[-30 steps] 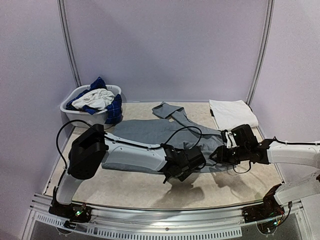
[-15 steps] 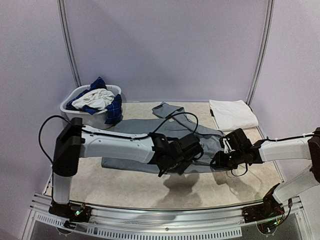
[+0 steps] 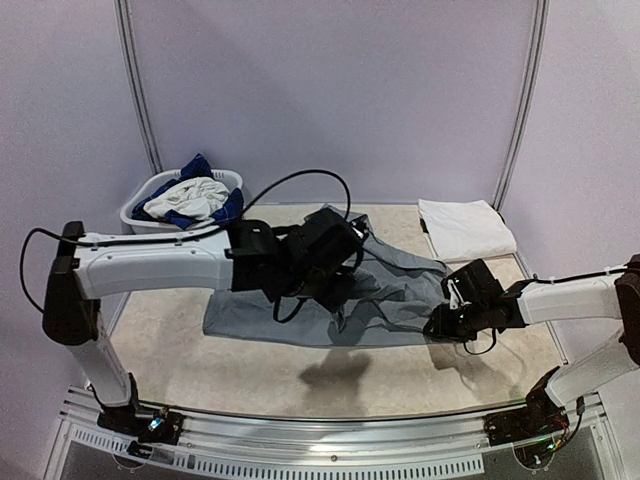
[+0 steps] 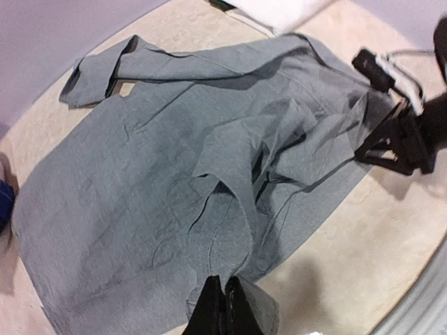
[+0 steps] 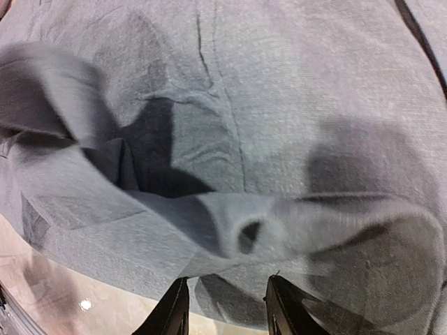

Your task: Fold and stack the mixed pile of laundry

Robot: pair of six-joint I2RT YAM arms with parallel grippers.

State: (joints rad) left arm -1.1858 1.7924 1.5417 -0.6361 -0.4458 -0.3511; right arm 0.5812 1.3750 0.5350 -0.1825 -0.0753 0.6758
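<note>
A plain grey T-shirt [image 3: 255, 318] lies spread across the middle of the table, rumpled on its right half. My left gripper [image 3: 335, 298] hangs above it, shut on a pinch of the shirt, and the cloth rises in a ridge to the fingers [image 4: 213, 307]. My right gripper [image 3: 437, 325] sits low at the shirt's near right edge; its jaws stand apart over a fold of grey cloth [image 5: 279, 105], gripping nothing. The rest of the mixed laundry pile [image 3: 190, 197], white and blue plaid pieces, is heaped in the basket.
A white oval basket [image 3: 137, 219] stands at the back left. A folded white piece [image 3: 465, 228] lies at the back right. A black cable loops above the left arm. The shirt's sleeve [image 4: 98, 70] reaches toward the back wall.
My left gripper has shut on the shirt and has risen toward the back, pulling the cloth up with it. The right gripper has moved down toward the table.
</note>
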